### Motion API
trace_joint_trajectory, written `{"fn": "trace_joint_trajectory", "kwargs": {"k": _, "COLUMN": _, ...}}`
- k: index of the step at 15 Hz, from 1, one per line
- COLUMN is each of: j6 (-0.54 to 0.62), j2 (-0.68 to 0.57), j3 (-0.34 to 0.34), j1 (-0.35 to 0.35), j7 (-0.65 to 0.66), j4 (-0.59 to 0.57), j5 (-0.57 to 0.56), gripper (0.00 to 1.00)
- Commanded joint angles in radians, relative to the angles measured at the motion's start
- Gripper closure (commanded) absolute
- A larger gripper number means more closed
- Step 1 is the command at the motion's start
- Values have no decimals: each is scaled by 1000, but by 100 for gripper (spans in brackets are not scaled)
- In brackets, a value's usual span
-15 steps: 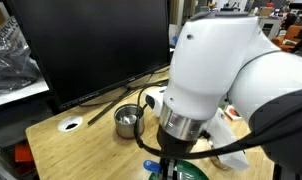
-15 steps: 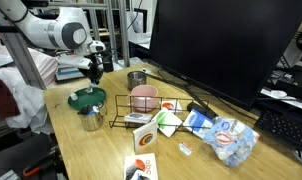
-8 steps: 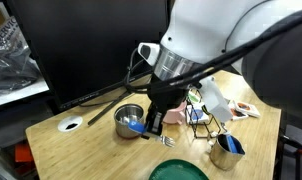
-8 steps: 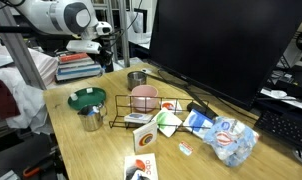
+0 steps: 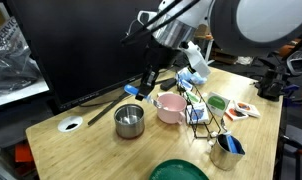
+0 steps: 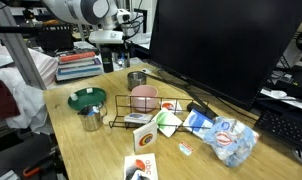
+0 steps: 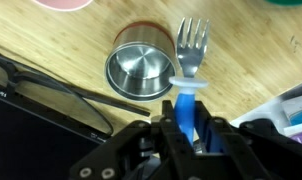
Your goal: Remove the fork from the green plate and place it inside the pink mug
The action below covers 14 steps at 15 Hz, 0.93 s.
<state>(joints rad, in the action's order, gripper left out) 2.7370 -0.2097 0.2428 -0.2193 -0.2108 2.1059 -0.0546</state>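
Note:
My gripper (image 5: 144,82) is shut on the blue handle of the fork (image 5: 135,92) and holds it in the air above the table. In the wrist view the fork (image 7: 191,48) sticks out sideways from the gripper (image 7: 187,128), beside the steel pot. The pink mug (image 5: 171,107) stands right of the pot and shows in both exterior views (image 6: 143,97); only its edge (image 7: 66,4) shows in the wrist view. The dark green plate (image 5: 181,171) lies at the table's front and appears empty in an exterior view (image 6: 88,98).
A steel pot (image 5: 129,121) stands under the fork and shows in the wrist view (image 7: 141,70). A wire rack (image 5: 199,116) is beside the mug. A small metal cup (image 5: 228,150) stands near the plate. A large monitor (image 5: 91,40) rises behind; cables (image 7: 51,85) cross the table.
The arm has lifted from low over the green plate and swung up and back towards the pot and mug, carrying the fork with it.

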Motion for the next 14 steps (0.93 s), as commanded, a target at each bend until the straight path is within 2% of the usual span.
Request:
{"fn": "trace_joint_trajectory", "kwargs": {"k": 1, "j6": -34, "j2": 0, "j3": 16, "j1": 43, "j7": -104, "j4": -37, "j5": 39, "gripper": 94}}
{"fn": "trace_joint_trajectory", "kwargs": {"k": 2, "j6": -56, "j2": 4, "j3": 16, "j1": 53, "j7": -124, "j4": -43, "j5": 44, "gripper": 94}}
{"fn": "trace_joint_trajectory", "kwargs": {"k": 3, "j6": -11, "j2": -2, "j3": 1, "j1": 32, "j7": -64, "j4": -27, "j5": 13, "gripper": 94}}
{"fn": "trace_joint_trajectory", "kwargs": {"k": 4, "j6": -14, "j2": -2, "j3": 0, "j1": 36, "j7": -70, "j4": -29, "j5": 15, "gripper": 75}}
{"fn": "trace_joint_trajectory", "kwargs": {"k": 13, "j6": -13, "j2": -8, "j3": 2, "j1": 30, "j7": -65, "j4": -28, "j5": 14, "gripper": 75}}
{"fn": "trace_joint_trajectory", "kwargs": {"k": 14, "j6": -13, "j2": -8, "j3": 2, "j1": 30, "j7": -65, "j4": -28, "j5": 14, "gripper": 94}}
